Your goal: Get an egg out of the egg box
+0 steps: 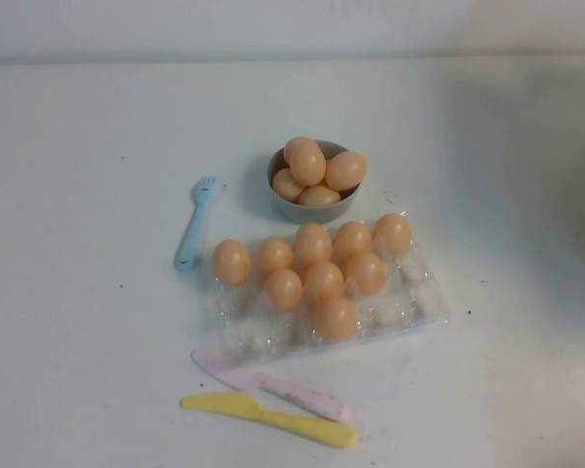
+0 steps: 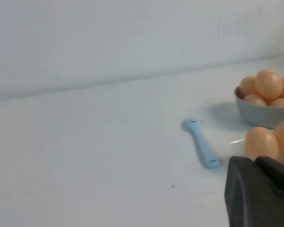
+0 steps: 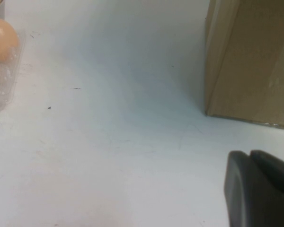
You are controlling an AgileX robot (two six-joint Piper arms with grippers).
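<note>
Your egg box [image 1: 409, 317] lies mid-bench, just in front of the grey bowl [image 1: 294, 205] of eggs, with nine eggs seated in its cups; the egg [image 1: 335, 318] nearest you sits alone in the front row. Your left tool [image 2: 260, 191] hangs off the box's left side and your right tool [image 3: 260, 189] above bare bench near a cardboard box [image 3: 251, 61]; on both, you can see the fingers pressed together, holding nothing.

The robot's body appears only in the two wrist views. The left gripper [image 2: 260, 194] shows as a matte black, smooth-moulded mass with rounded edges; a narrow seam divides it into two adjoining parts. The right gripper [image 3: 260, 189] looks the same: dark, plastic-like, softly rounded corners, one thin groove splitting its bulk. No cables, screws or markings can be made out on either. The high view shows neither arm.
</note>
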